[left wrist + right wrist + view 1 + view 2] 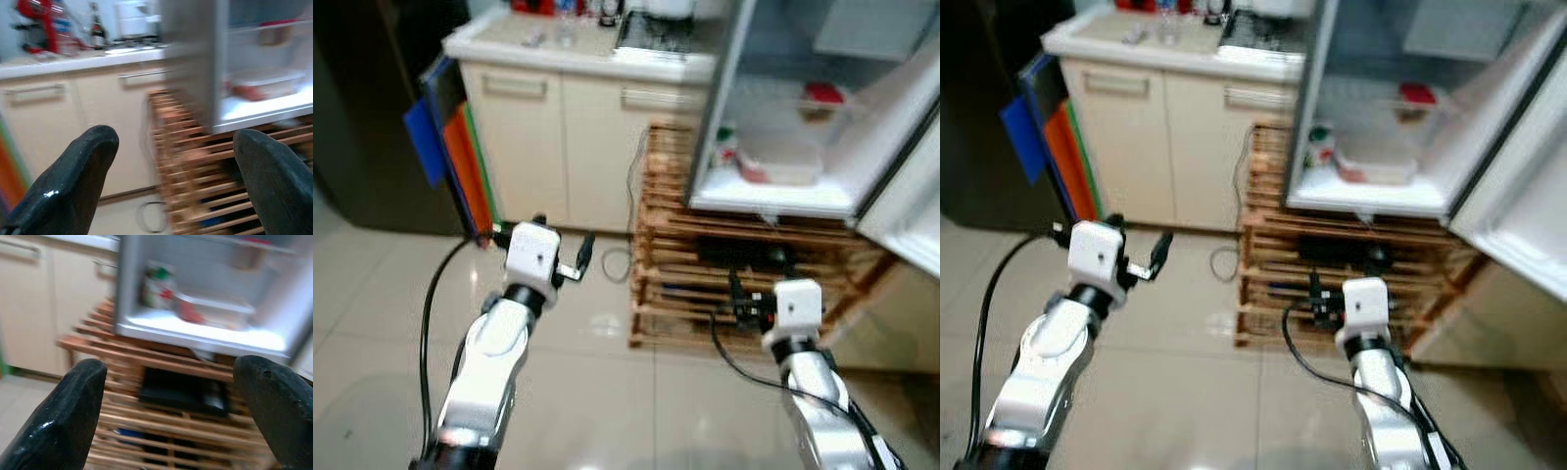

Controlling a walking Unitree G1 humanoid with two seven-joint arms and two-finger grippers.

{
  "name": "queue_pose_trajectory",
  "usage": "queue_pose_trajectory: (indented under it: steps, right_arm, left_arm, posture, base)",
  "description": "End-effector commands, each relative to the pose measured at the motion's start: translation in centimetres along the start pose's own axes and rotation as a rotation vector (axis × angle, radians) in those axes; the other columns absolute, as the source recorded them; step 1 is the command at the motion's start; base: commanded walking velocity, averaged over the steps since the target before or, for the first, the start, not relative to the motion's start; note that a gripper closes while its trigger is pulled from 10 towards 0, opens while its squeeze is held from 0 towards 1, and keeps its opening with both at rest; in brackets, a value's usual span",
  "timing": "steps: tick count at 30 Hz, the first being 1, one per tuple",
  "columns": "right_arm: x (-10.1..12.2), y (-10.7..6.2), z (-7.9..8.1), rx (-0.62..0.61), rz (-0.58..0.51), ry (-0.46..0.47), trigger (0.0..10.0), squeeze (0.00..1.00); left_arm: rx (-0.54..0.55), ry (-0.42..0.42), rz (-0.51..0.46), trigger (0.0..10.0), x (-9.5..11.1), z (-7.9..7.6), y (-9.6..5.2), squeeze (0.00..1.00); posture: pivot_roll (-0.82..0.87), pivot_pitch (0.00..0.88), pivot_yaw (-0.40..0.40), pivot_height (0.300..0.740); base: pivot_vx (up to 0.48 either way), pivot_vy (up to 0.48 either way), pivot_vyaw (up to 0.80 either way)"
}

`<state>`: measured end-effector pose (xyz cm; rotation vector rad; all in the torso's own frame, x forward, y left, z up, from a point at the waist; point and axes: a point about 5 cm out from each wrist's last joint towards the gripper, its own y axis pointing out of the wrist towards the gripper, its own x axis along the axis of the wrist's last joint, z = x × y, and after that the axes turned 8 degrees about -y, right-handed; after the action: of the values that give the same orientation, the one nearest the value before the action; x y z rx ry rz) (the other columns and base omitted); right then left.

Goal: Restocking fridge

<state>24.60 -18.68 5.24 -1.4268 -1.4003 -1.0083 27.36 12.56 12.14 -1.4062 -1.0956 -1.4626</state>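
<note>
Left pincer point(171, 181): two black fingers point(68, 186) spread wide, empty, touching nothing; raised in front of the cream cabinet point(568, 147), above the tiled floor point(607, 392). Right pincer point(171, 416): two fingers point(274, 401) spread equally wide, empty, touching nothing; held in front of the wooden pallets point(705, 284), aimed toward the fridge.

Fridge point(773, 196): one unit, standing on the stacked pallets, door point(911, 166) swung open on the right. Inside, on the lowest level: one clear plastic tray point(783, 162), one green-and-white container point(156, 284) near the left wall, one red item point(188, 313) beside it. Higher up: one red-lidded item point(822, 95) on a shelf. Blurred; no finer detail legible.

Surface point(578, 44) above the cabinet: red appliance point(36, 24), one dark bottle point(96, 29), one white box-shaped item point(134, 17). Two cabinet doors, each with one bar handle. Coloured boards point(460, 147) in blue, orange and green leaning against the cabinet's left side. One black cable point(435, 294) trailing from each arm.
</note>
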Motion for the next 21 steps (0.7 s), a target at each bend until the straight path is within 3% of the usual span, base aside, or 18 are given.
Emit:
queue_pose_trajectory:
  steps: [1, 3, 5, 6, 7, 8, 13, 21]
  right_arm:
    - [0.3, 0.2, -0.2, -0.009, -0.015, -0.004, 10.0, 0.00]
    - [0.3, 0.2, -0.2, -0.014, -0.016, 0.016, 10.0, 0.00]
    - [0.6, -0.2, -0.9, -0.058, -0.041, 0.102, 10.0, 0.00]
    - [0.6, -0.2, -0.9, -0.058, -0.041, 0.102, 10.0, 0.00]
    - [0.5, -0.7, -1.3, -0.077, -0.037, 0.119, 10.0, 0.00]
    - [0.4, -1.0, -1.5, -0.085, -0.027, 0.122, 10.0, 0.00]
    - [-0.8, -2.8, -1.9, -0.104, 0.026, 0.121, 10.0, 0.00]
    - [-1.4, -3.1, -1.9, -0.078, 0.035, 0.089, 10.0, 0.00]
  left_arm:
    - [-0.013, 0.003, -0.019, 10.0, 0.4, 0.0, 0.1, 0.00]
    - [0.006, -0.008, -0.013, 10.0, 0.2, 0.1, -0.1, 0.00]
    - [0.161, -0.111, 0.020, 10.0, -1.0, 1.9, -1.5, 0.00]
    - [0.161, -0.111, 0.020, 10.0, -1.0, 1.9, -1.5, 0.00]
    - [0.235, -0.173, 0.049, 10.0, -1.9, 2.7, -2.6, 0.00]
    - [0.250, -0.185, 0.069, 10.0, -2.3, 2.9, -3.1, 0.00]
    - [0.195, -0.141, 0.111, 10.0, -3.0, 2.2, -4.4, 0.00]
    - [0.078, -0.051, 0.074, 10.0, -1.8, 1.3, -3.6, 0.00]
  posture:
    - [-0.03, 0.000, -0.037, 0.740]
    - [-0.03, 0.000, -0.036, 0.740]
    - [-0.03, 0.000, -0.029, 0.740]
    - [-0.03, 0.000, -0.029, 0.740]
    - [-0.03, 0.000, -0.029, 0.740]
    - [-0.03, 0.000, -0.030, 0.740]
    - [-0.01, 0.000, -0.038, 0.740]
    - [-0.02, 0.000, -0.028, 0.740]
  base:
    - [0.266, -0.394, 0.00]
    - [0.266, -0.398, 0.00]
    - [0.270, -0.394, 0.00]
    - [0.270, -0.394, 0.00]
    - [0.292, -0.379, 0.00]
    - [0.304, -0.368, 0.00]
    - [0.303, -0.368, 0.00]
    - [0.118, -0.092, 0.00]
